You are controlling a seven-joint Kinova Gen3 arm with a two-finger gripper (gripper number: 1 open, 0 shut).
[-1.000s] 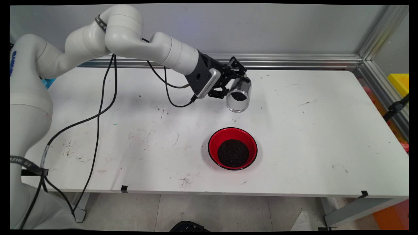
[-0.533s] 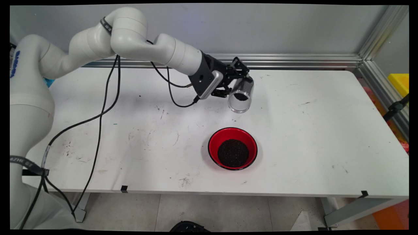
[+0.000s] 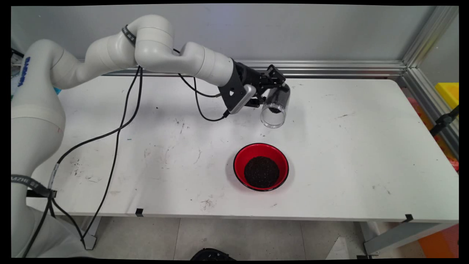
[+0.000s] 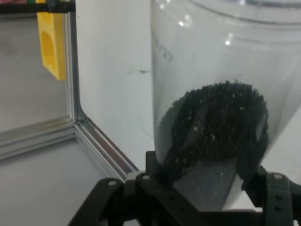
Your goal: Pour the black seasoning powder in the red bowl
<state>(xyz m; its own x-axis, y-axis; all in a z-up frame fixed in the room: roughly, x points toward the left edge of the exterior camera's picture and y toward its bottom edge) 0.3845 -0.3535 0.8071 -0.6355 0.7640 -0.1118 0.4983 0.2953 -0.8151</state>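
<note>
My gripper point(image 3: 273, 88) is shut on a clear plastic cup point(image 3: 275, 105), held tilted above the table with its open mouth facing toward the near side. A small heap of dark grains point(image 3: 273, 109) lies inside the cup. In the hand view the cup point(image 4: 211, 70) fills the right half, with the dark grains point(image 4: 216, 127) piled against its wall between my fingers point(image 4: 155, 165). A red bowl point(image 3: 242, 156) with a mound of the same dark grains point(image 3: 261, 171) stands on the table, nearer the front than the cup and apart from it.
An aluminium rail point(image 3: 329, 68) runs along the table's far edge and down its right side. A yellow box point(image 3: 449, 93) sits beyond the right rail. Black cables point(image 3: 121, 124) hang from the arm over the table's left part.
The arm has carried the cup a little to the right. The bowl has stayed where it was.
</note>
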